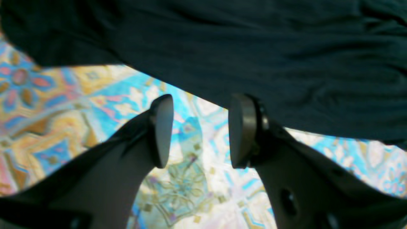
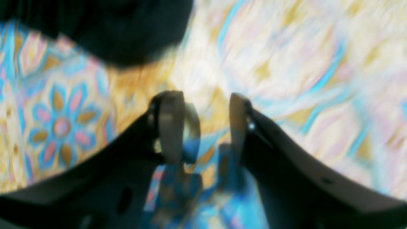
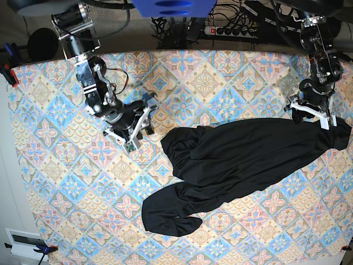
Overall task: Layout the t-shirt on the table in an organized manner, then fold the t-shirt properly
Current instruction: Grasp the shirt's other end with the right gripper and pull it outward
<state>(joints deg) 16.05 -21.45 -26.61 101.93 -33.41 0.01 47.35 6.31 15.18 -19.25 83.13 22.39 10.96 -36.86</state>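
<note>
My left claw (image 1: 198,130) stands part open, its two flat grey oval pads facing each other with only patterned cloth showing in the gap. Nothing is between them. The hem of the shirt (image 1: 254,57) lies just beyond the tips, soft black fabric with fine rippled wrinkles, filling the upper part of my left wrist view.

My right claw (image 2: 203,127) is also parted, its pale pads apart and empty, though that view is smeared with blur. A dark rounded lump of the shirt (image 2: 105,28) sits off at the top left corner there, well clear of the tips.

From above, the shirt (image 3: 242,160) lies slantwise across the right half of the table (image 3: 55,176), its body bunched and creased, one end reaching the right edge beside my left claw (image 3: 313,113) and a long sleeve folded back into a rounded heap near the front. My right claw (image 3: 135,130) hangs over bare cloth to the left of the shirt, apart from it.

The tablecloth is a grid of diamond tiles with flowers in pale blue, pink and yellow. I can read no print or label on the shirt. Behind the table run black cables and a power strip (image 3: 234,31).
</note>
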